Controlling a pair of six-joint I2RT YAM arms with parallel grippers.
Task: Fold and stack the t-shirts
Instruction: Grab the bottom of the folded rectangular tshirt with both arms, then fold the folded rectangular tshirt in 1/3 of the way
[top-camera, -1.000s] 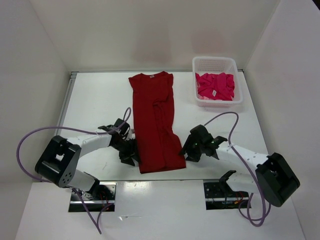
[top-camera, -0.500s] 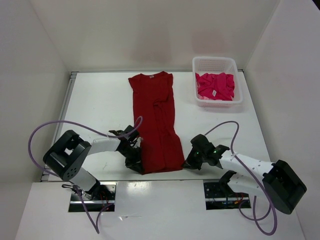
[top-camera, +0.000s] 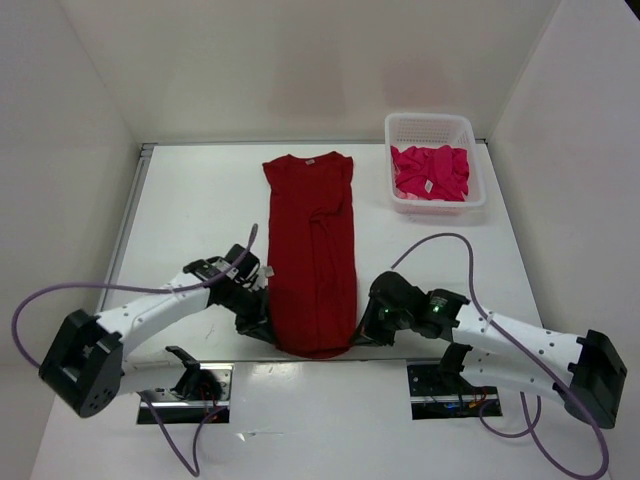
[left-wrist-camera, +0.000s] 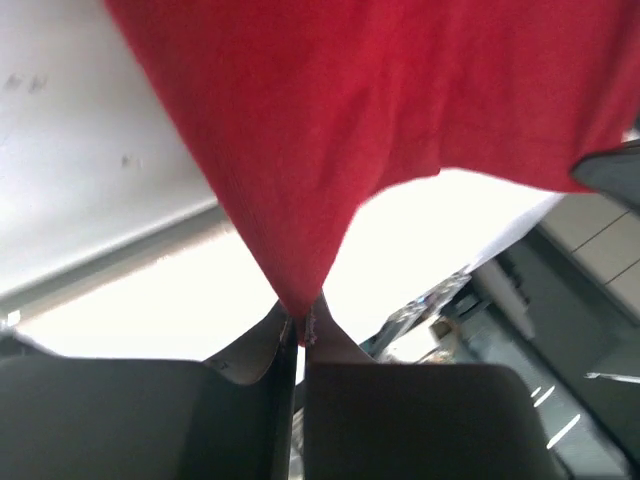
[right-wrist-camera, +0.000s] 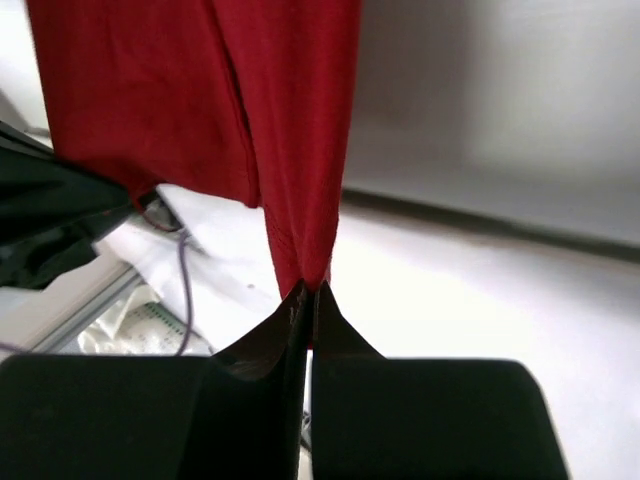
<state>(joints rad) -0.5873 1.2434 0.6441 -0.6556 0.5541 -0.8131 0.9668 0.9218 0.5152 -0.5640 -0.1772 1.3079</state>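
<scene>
walls (top-camera: 300, 60): plain wht | tbl (top-camera: 190, 210): wht top | light: even, soft

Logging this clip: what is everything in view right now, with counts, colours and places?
red shirt: one, dark red, laid lengthwise mid-table, near hem pinched at both corners
magenta shirt: one, bright magenta, bunched in the basket
pale shirt: one, pale pink, mostly hidden under the magenta shirt
basket: one, white lattice, far right of the table
table: one, white
cables: two, purple, one looping from each arm
left tool: one, black, shut on the red shirt's near left corner
right tool: one, black, shut on its near right corner
</scene>
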